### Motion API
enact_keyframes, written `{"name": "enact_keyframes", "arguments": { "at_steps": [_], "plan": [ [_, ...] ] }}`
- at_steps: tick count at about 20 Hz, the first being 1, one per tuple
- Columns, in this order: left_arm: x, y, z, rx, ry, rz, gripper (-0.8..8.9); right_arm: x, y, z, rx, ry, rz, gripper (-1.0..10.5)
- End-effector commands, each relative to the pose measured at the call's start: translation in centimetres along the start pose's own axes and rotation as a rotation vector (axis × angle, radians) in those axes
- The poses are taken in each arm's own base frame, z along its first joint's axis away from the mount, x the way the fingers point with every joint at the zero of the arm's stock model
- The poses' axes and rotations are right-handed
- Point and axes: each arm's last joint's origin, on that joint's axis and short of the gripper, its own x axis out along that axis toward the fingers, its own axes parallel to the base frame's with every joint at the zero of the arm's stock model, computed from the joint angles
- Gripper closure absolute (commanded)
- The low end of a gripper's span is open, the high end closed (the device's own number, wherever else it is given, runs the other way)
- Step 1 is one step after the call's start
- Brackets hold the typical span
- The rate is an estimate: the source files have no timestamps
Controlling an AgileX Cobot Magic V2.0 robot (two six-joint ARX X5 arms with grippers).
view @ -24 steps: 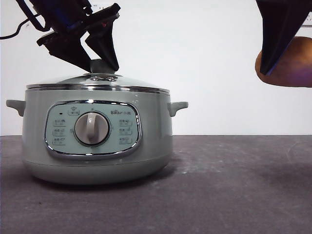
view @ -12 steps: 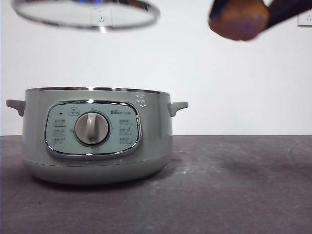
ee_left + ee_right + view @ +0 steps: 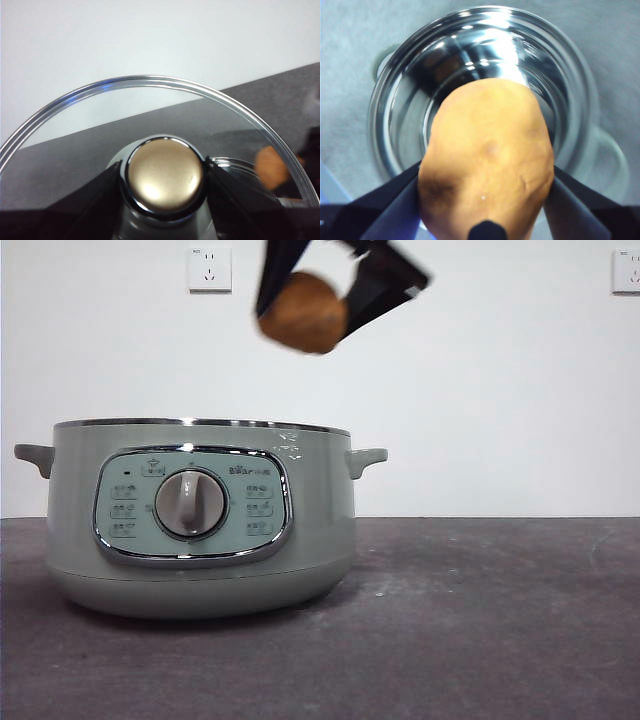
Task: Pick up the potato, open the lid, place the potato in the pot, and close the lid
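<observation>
Potato [image 3: 487, 160] between right jaws, above open pot [image 3: 200, 520]

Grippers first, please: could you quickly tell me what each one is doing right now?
Left gripper: shut on the lid by its knob, out of front view.
Right gripper: shut on the potato, above the open pot.

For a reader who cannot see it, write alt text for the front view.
An orange-brown oval potato, clamped in the right gripper, hangs above the open, lidless pale sage-green round cooker pot on a dark grey table. White wall behind.
</observation>
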Motion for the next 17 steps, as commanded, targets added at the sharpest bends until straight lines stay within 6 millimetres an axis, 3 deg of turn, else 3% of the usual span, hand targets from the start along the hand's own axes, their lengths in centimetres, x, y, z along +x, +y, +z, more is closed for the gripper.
{"name": "enact_keyframes", "arguments": {
  "at_steps": [1,5,9,17],
  "plan": [
    [-2.5,0.6,0.4,-0.01,-0.096,0.014,8.22,3.4,0.5,1.8,-0.099,0.047,0.005,9.6],
    [-3.5,0.9,-0.1,-0.007,-0.079,0.028,8.22,8.6,1.3,2.7,-0.184,0.095,0.001,9.6],
    [-3.4,0.9,-0.4,0.001,-0.052,0.027,8.22,13.0,1.8,1.5,-0.251,0.166,-0.057,9.6],
    [-3.1,0.8,-0.3,0.003,-0.045,0.027,8.22,16.7,1.2,-0.2,-0.27,0.257,-0.058,9.6]
  ]
}}
